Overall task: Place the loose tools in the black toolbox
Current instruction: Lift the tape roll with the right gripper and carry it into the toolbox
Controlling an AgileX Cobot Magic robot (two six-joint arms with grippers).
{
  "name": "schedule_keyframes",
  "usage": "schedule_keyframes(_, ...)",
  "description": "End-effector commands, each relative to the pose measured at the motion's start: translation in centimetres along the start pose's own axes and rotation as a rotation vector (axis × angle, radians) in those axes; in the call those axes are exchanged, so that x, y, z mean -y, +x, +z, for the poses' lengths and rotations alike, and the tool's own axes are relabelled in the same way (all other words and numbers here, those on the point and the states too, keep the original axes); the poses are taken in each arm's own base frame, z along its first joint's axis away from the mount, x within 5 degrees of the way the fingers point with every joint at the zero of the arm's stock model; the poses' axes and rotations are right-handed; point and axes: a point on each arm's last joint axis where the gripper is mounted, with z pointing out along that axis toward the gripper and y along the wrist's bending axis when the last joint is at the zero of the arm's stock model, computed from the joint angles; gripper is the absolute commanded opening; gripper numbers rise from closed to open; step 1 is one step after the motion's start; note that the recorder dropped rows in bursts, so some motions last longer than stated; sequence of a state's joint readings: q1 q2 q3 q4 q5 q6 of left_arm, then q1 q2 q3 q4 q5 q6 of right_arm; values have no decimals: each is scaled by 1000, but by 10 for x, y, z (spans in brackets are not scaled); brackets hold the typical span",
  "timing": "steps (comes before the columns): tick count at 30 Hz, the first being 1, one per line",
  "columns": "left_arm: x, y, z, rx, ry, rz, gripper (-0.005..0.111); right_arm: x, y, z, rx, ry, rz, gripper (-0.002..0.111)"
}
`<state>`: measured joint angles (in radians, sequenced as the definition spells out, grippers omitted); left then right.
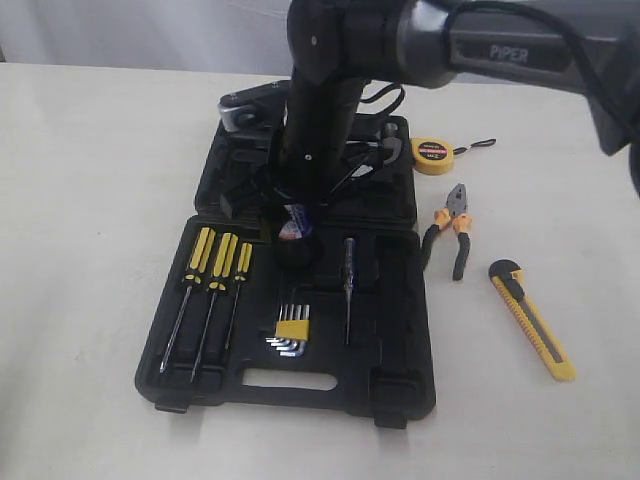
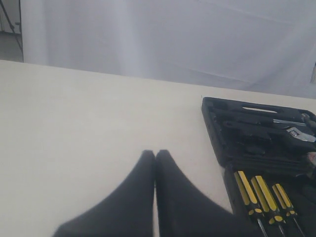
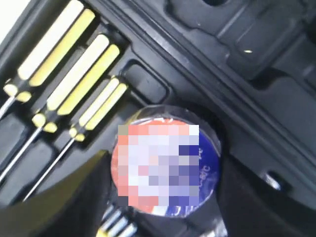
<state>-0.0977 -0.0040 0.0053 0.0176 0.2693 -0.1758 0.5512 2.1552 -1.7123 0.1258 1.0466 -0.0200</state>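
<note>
pale table (image 1: 80,200), black toolbox (image 1: 415,330), tape measure (image 1: 432,155), pliers (image 1: 452,228), utility knife (image 1: 532,320)

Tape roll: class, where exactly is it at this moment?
The tape roll sits near the middle of the exterior view, gripped by the right gripper over the toolbox, just right of the screwdrivers.

The right arm (image 1: 315,120) leans over the toolbox (image 1: 395,300), with the right gripper (image 1: 293,235) clamped on the tape roll (image 1: 295,222) above the case's middle, blocking the far half. Screwdrivers (image 1: 212,265) and hex keys (image 1: 291,328) fill the near slots. The table (image 1: 90,180) left of the case lies open. On the right, the tape measure (image 1: 432,155), pliers (image 1: 452,228) and knife (image 1: 532,320) lie spaced apart.
</note>
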Motion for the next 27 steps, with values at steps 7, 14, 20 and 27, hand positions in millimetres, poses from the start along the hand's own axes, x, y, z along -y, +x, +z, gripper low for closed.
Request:
schedule_keyframes(7,1,-1,0,-1,6,-2,0,2,-4,12,-6,3,32,33)
schedule_keyframes(14,1,-1,0,-1,6,-2,0,2,-1,19,-41,0,36,33)
schedule_keyframes(20,1,-1,0,-1,6,-2,0,2,1,20,-71,3,35,33)
schedule_keyframes(27,1,-1,0,-1,6,-2,0,3,1,24,-78,4,50,54)
